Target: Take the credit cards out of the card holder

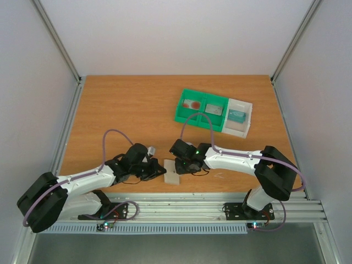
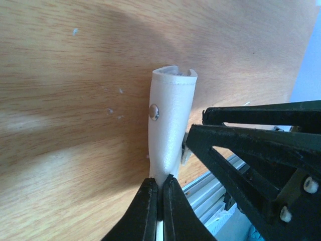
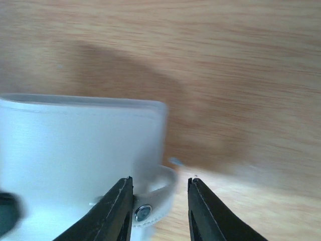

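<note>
With left gripper [image 2: 160, 183] clenches pebbled white card holder [image 2: 169, 113], long axis pointing away; right gripper [image 3: 160, 185] parted at snap tab [image 3: 159, 201].

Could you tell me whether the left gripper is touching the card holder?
Touching: the left wrist view shows the left gripper shut on the card holder.

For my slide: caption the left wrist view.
Left gripper clamps the white card holder edge; right gripper close beside it.
</note>
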Action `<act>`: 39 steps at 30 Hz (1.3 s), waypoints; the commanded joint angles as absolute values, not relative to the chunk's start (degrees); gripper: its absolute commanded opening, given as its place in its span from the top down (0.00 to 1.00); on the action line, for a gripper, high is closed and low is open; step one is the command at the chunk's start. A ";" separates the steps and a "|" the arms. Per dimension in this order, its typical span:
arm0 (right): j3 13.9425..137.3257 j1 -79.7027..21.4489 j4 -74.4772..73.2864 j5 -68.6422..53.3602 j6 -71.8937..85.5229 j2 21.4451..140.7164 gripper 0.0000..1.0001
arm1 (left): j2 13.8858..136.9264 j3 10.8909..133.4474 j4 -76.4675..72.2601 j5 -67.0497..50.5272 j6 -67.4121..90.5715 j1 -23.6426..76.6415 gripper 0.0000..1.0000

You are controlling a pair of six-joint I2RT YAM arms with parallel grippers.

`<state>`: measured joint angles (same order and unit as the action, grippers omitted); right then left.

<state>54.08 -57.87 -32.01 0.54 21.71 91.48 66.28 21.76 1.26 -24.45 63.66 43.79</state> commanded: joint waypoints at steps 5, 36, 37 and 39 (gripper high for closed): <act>52.15 -57.66 -41.53 10.58 23.68 87.10 0.71 | 62.63 21.81 1.40 -22.88 63.92 43.85 1.00; 49.04 -57.74 -28.97 3.43 21.85 88.34 0.73 | 62.81 20.13 3.32 -21.36 62.06 43.86 0.99; 48.84 -57.74 -28.95 3.74 21.81 88.41 0.77 | 62.96 20.13 3.25 -21.36 62.01 43.86 0.99; 48.43 -57.74 -28.27 3.80 21.53 88.43 0.86 | 63.46 20.04 3.07 -21.34 61.88 43.81 1.00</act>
<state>49.58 -57.58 -28.58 0.19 22.06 89.49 62.94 20.69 4.49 -22.00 62.92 43.79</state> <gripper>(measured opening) 0.195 0.032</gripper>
